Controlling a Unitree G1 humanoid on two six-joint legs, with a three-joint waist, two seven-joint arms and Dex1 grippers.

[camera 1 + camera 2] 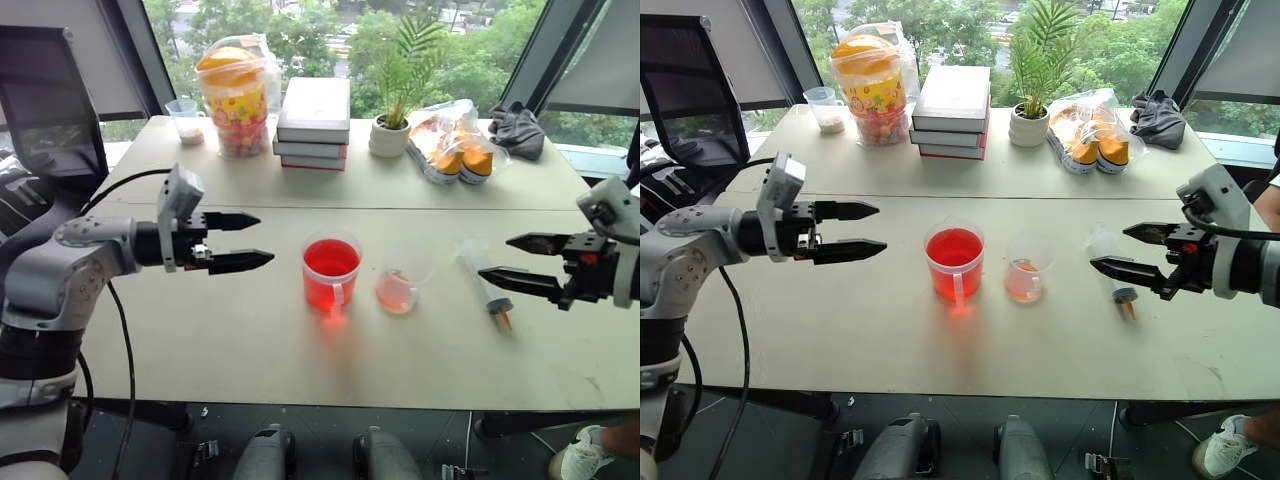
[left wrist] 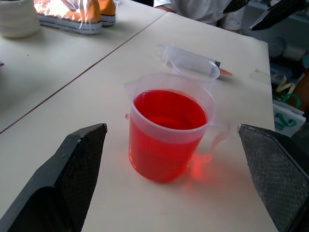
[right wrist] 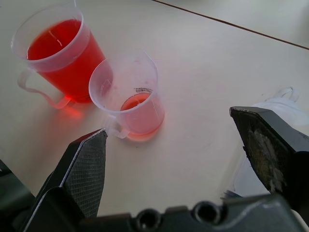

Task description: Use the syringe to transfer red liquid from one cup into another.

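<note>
Clear handled cup (image 1: 330, 272) of translucent red liquid (image 1: 330, 258)

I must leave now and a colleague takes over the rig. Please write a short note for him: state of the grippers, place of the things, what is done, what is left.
Left gripper: open, holding nothing, left of the red cup.
Right gripper: open, holding nothing, well above the syringe.
Syringe lies flat on the table, right of the small cup.
Red cup is nearly full; small cup beside it has a little pink liquid at its base.
Done: nothing visible beyond the approach.
Left: pick up the syringe, draw from the red cup, empty it into the small cup.
</note>
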